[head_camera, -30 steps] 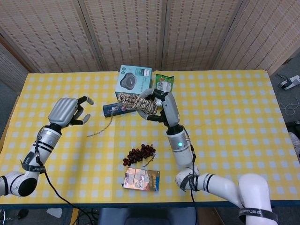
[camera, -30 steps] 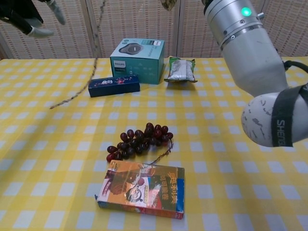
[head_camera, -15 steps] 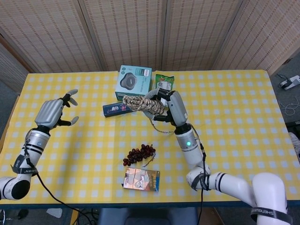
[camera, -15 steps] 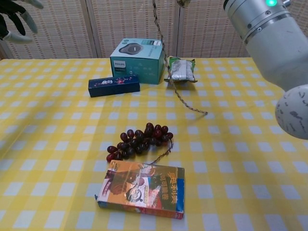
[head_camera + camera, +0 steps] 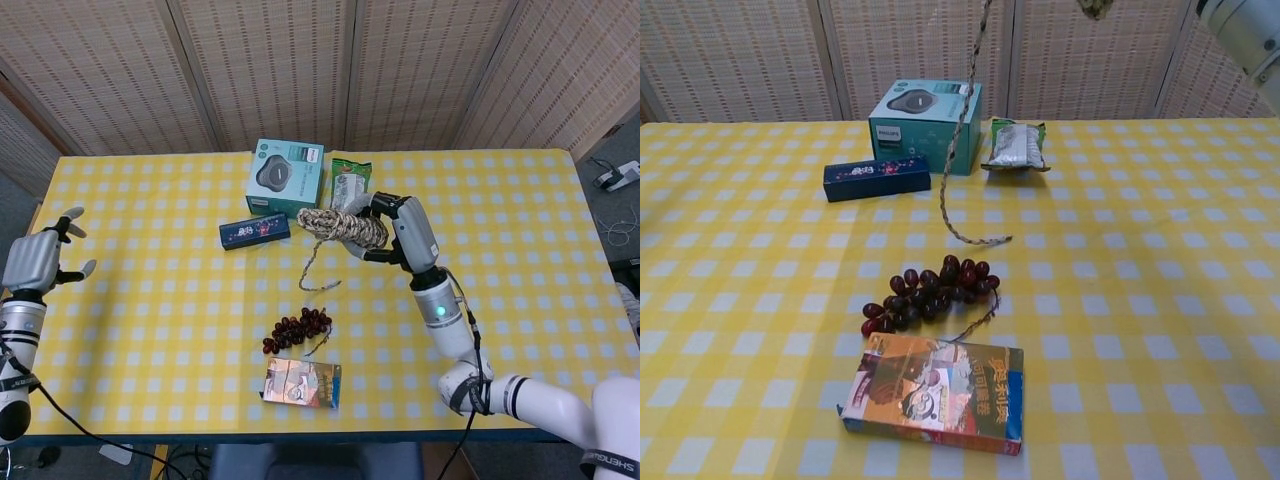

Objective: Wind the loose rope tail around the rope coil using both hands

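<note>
The tan braided rope coil, loose tail dangling, is gripped by the right robot hand; the left robot hand is spread, holding nothing.

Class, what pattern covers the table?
Yellow-and-white checked tablecloth, clearest in the chest view.

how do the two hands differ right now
The right hand grips the rope coil above the table's middle, its tail dangling to the cloth; the left hand holds nothing. The right hand's fingers are closed on the coil; the left hand's are spread apart, far out at the table's left edge. Both are grey.
</note>
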Robot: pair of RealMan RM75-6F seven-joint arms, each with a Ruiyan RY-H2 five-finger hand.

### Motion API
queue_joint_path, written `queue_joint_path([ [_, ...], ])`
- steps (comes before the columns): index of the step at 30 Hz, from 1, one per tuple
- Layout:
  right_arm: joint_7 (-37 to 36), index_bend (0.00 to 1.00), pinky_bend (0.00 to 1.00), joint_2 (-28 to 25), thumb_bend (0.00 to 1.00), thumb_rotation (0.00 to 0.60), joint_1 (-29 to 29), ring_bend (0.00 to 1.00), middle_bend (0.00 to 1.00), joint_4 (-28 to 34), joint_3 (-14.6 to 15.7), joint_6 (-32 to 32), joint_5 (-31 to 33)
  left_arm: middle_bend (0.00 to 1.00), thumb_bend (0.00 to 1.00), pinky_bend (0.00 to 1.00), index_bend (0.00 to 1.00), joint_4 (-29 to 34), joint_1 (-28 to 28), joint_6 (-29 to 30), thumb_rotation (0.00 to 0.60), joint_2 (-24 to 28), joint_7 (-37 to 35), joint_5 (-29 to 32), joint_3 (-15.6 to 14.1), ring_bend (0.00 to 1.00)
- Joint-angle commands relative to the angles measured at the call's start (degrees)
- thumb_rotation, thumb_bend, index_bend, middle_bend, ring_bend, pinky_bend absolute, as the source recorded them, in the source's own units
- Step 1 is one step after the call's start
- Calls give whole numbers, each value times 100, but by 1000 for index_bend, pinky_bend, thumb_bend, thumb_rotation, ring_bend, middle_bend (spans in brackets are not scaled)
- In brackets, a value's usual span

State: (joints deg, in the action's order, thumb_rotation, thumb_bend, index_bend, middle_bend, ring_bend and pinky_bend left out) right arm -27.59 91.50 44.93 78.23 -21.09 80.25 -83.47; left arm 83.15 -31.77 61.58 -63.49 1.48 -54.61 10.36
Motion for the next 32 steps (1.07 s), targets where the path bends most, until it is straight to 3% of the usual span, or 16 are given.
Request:
queue_joint_path([
  [1,-28,899,629,-92,271,600,-120,575,716,77,85,30,-15,350,289,448,184,-455,332,306,600,-184,-160,-149,-135,350],
  [7,-101,899,629,-193,278,600,-320,575,716,177,204,71,-19,350,290,436,210,-714,872,958,600,-321,-629,-810,-349,349],
  [13,-149,899,629,-247,282,600,-423,575,718,212,270,84,-70,350,290,427,221,-457,1343,1718,600,-285,-930,-1610,-583,349],
  [19,-193,899,629,-259,283,600,-498,575,718,218,284,101,-81,350,288,421,223,74,1733,2262,600,-192,-775,-2070,-765,346],
  [32,-282,899,629,-255,283,600,-640,575,718,172,322,114,-96,347,286,389,240,1054,2387,2675,600,63,-230,-2502,-1142,339],
])
